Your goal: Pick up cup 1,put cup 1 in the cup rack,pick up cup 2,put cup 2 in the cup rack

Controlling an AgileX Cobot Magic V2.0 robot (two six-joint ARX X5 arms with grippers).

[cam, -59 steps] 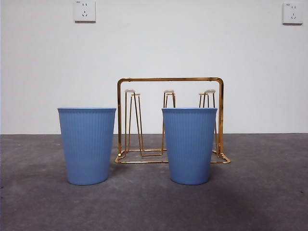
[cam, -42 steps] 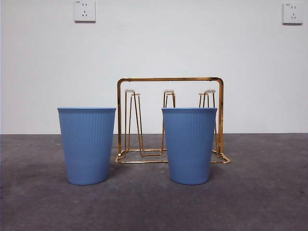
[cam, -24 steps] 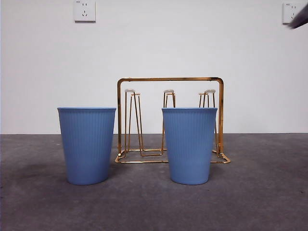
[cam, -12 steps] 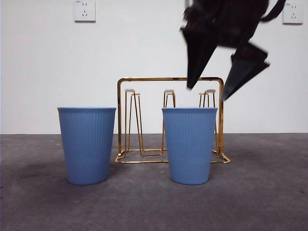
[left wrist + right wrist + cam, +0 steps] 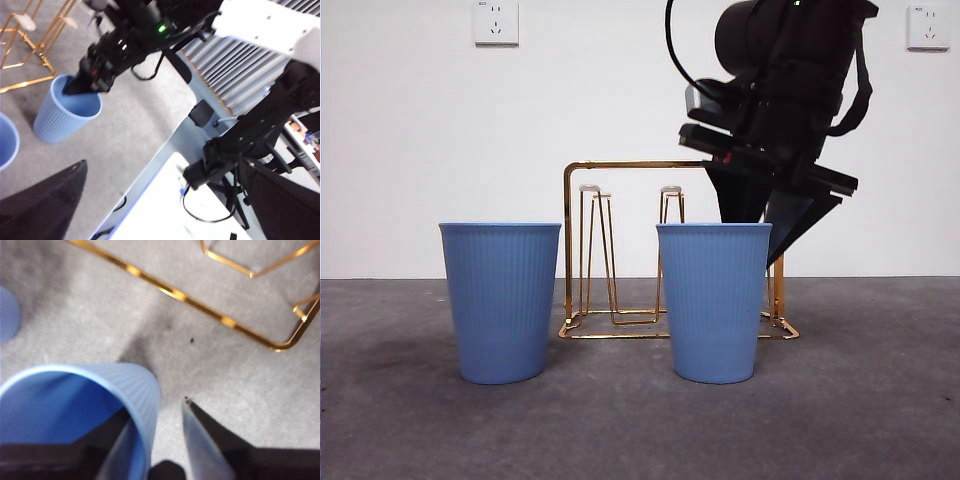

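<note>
Nothing racked yet: both blue cups stand on the grey tabletop (image 5: pixel 860 420) before the empty cup rack (image 5: pixel 574 250). The right gripper (image 5: pixel 756 238) straddles the nearer cup's (image 5: pixel 713 300) rim, jaws parted, one inside, one outside. The other cup (image 5: pixel 501 300) waits untouched; the left gripper, jaws spread, is moving.

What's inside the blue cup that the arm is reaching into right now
One jaw of the right gripper dips inside the cup, against its wall; the other jaw stays outside, so the rim sits between them. The blue interior shows nothing else, but the arm hides its bottom.
</note>
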